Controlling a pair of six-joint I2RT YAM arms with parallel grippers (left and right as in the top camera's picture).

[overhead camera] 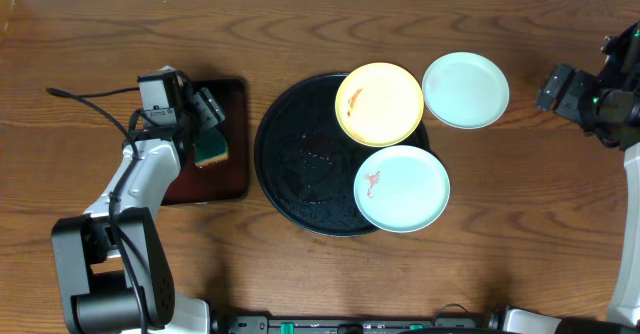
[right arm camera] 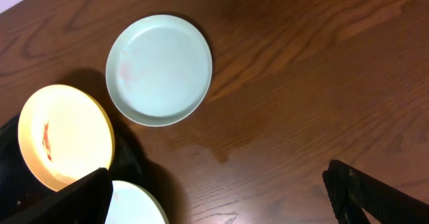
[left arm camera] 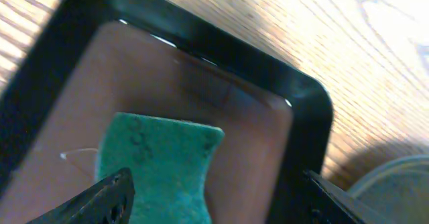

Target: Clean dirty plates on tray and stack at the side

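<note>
Nearest, the smeared mint plate [overhead camera: 401,188] overhangs the black tray [overhead camera: 290,154] at its right rim. Behind it sits the yellow plate [overhead camera: 379,104], with the second mint plate [overhead camera: 465,90] on the table beside it. The left gripper [left arm camera: 218,194] gapes over the sponge [left arm camera: 161,163], and the right gripper [right arm camera: 214,184] hangs spread and empty.

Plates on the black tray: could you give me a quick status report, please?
Left gripper open over sponge, right gripper open over table. Yellow plate and smeared mint plate on tray, other mint plate beside it. Path clear.
</note>
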